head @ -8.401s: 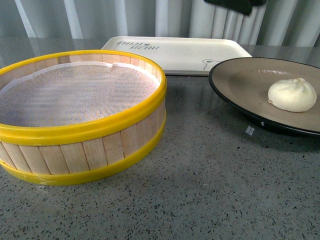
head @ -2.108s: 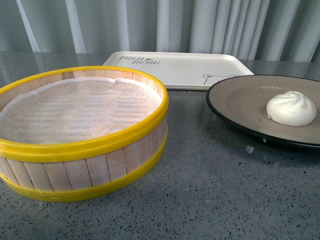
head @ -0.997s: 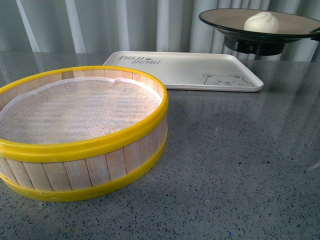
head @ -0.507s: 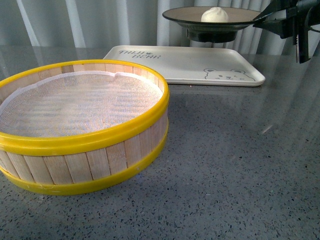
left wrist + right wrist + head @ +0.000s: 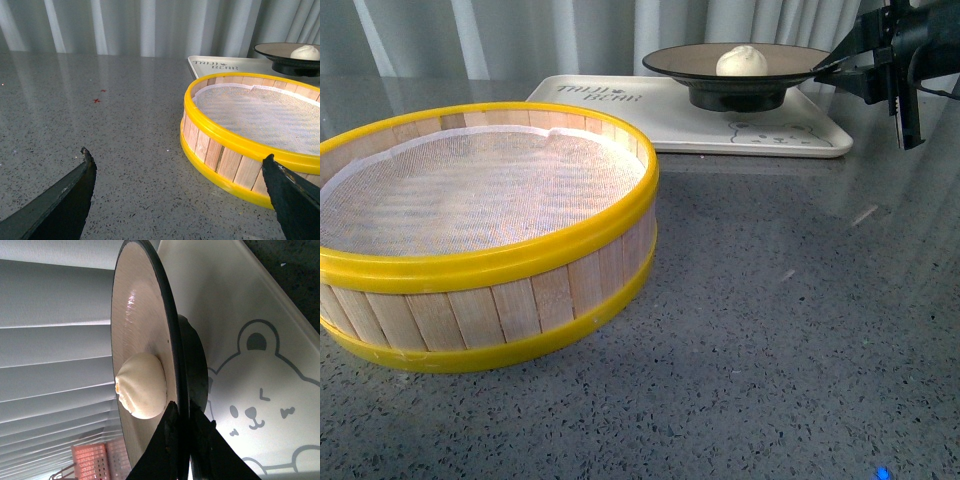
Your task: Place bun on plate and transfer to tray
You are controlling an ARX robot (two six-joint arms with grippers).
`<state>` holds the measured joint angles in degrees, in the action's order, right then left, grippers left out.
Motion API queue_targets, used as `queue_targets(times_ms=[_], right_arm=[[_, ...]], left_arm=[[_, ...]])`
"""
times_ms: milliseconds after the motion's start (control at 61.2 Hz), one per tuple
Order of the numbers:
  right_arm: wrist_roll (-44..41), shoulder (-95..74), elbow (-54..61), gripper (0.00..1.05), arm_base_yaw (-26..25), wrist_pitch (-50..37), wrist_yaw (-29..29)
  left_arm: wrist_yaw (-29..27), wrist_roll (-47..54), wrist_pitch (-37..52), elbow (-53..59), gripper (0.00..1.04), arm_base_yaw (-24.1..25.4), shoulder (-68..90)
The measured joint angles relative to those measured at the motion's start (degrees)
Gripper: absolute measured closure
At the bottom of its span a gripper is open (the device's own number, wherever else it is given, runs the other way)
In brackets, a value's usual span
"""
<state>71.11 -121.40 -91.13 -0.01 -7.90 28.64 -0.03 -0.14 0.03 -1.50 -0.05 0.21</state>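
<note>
The cream-white bun (image 5: 741, 61) sits on the black-rimmed plate (image 5: 680, 62). The plate's foot is over the cream tray (image 5: 610, 110) at the back; I cannot tell if it touches. My right gripper (image 5: 823, 66) is shut on the plate's right rim. In the right wrist view its two fingers clamp the rim (image 5: 182, 412), the bun (image 5: 142, 385) beside them, the tray's bear drawing (image 5: 260, 405) beyond. My left gripper (image 5: 175, 167) is open and empty above the grey counter, beside the steamer basket; it is not in the front view.
A yellow-rimmed wooden steamer basket (image 5: 520, 260) with a white cloth liner stands at the front left; it also shows in the left wrist view (image 5: 240, 150). A grey speckled counter (image 5: 800, 330) lies under everything. Pale vertical curtains hang behind the tray.
The plate with the bun was lifted off the counter at the right, carried left and back, and lowered over the tray. My right gripper came into view holding its rim.
</note>
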Motion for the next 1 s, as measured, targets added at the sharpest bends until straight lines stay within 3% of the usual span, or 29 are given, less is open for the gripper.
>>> queue_targets(times_ms=[834,997], right_arm=[[-0.61,-0.90,0.44,1.02,-0.31,1.77,0.07],[-0.63,-0.90,0.46,0.79,-0.28,1.64,0.35]], left_arm=[[0.00,0.00,0.00,0.00,0.07,0.00,0.00],[0.00,0.00,0.00,0.02,0.07,0.00,0.00]])
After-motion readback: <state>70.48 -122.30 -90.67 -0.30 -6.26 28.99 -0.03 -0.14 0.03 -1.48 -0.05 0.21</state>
